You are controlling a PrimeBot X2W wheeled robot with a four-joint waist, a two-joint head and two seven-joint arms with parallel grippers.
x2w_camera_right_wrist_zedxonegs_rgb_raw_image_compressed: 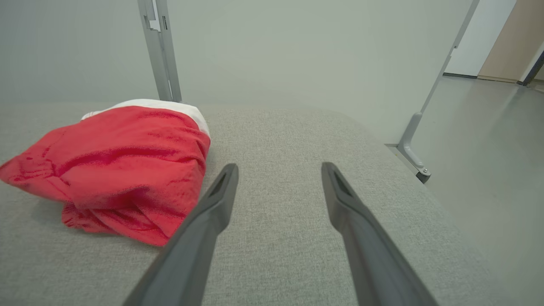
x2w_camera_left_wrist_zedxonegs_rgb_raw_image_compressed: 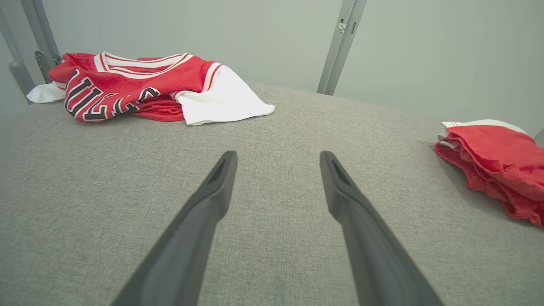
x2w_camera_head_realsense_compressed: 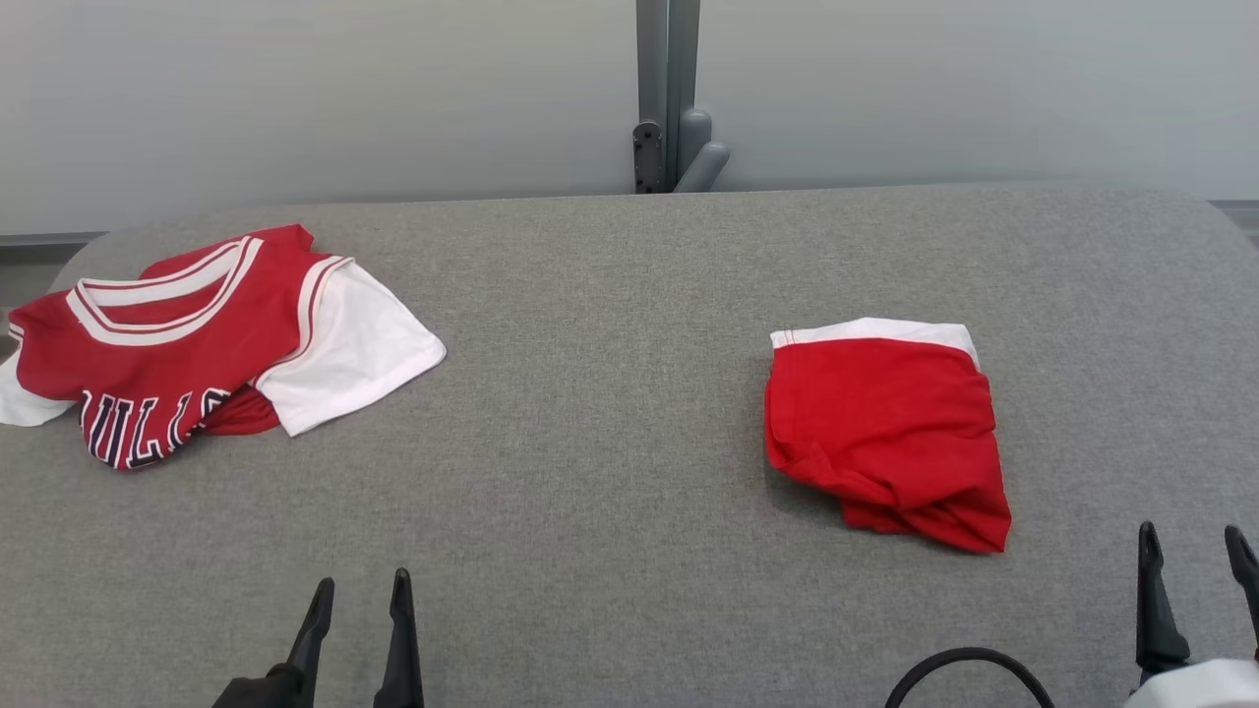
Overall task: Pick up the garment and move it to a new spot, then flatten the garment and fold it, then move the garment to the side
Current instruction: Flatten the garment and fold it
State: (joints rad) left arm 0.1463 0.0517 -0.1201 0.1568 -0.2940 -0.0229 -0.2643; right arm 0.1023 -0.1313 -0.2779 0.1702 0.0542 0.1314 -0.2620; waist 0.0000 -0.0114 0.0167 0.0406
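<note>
The folded red garment (x2w_camera_head_realsense_compressed: 885, 433) lies right of centre on the grey table (x2w_camera_head_realsense_compressed: 610, 472), and its near edge is lumpy and loose. The right gripper (x2w_camera_head_realsense_compressed: 1190, 533) hovers near it on the right, jaws spread and empty. A careless sweep across could catch that loose edge and undo the fold. At the far left the jersey (x2w_camera_head_realsense_compressed: 197, 344) lies crumpled with one white sleeve at the table's left edge, so a leftward drag could pull it off. The left gripper (x2w_camera_head_realsense_compressed: 363, 582), also spread wide and empty, is well apart from the jersey. Pinching a single layer would likely lift it bunched.
</note>
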